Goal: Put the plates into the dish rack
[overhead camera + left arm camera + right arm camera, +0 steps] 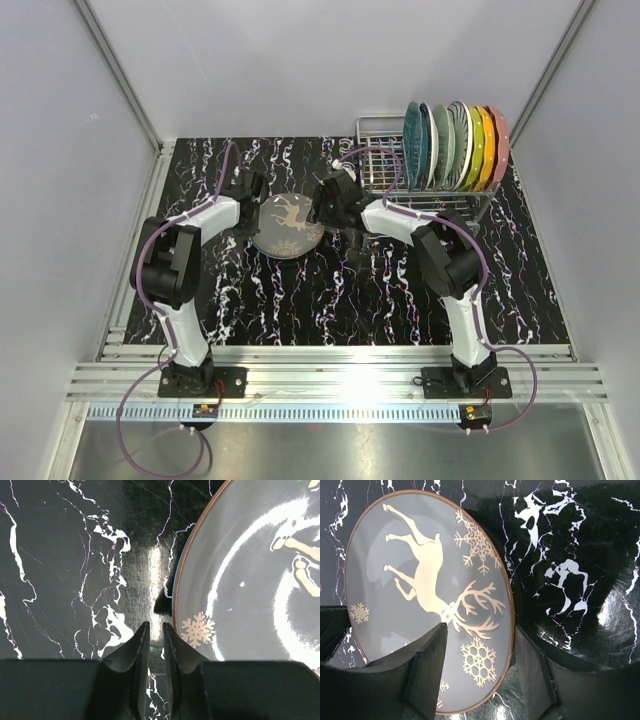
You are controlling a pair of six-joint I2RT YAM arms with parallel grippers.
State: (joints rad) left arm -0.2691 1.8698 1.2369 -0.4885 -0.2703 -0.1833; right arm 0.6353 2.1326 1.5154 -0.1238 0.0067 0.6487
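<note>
Plates (pixel 457 145) stand on edge in the dish rack (pixel 375 152) at the far right of the table (pixel 400 290). From left to right I count teal, white, green, striped white-green, yellow-green, orange and pink.

One more, the grey plate (pixel 287 226) with the pale deer and snowflakes, is out of the rack. It sits on the marble top at centre, between my two grippers.

My left arm (pixel 170 265) rises from its base, bends at the elbow and sends the forearm forward and to the right. That puts the left gripper (pixel 155 626) low over the table, just beside the grey plate's left rim and pointing along it. Its fingers are almost together with only a thin slit between them. Nothing is in the slit, only bare table under it.

My right arm (pixel 452 258) mirrors that pose, elbow up and forearm angled left and forward. The right gripper (pixel 480 630) is at the plate's right rim with its jaws apart. One finger (pixel 427 665) is over the plate's face near the antlers and the other finger (pixel 532 670) is outside the gold rim. The rim sits between them and I see no clamp on it. I can't tell whether either finger touches the plate.
</note>
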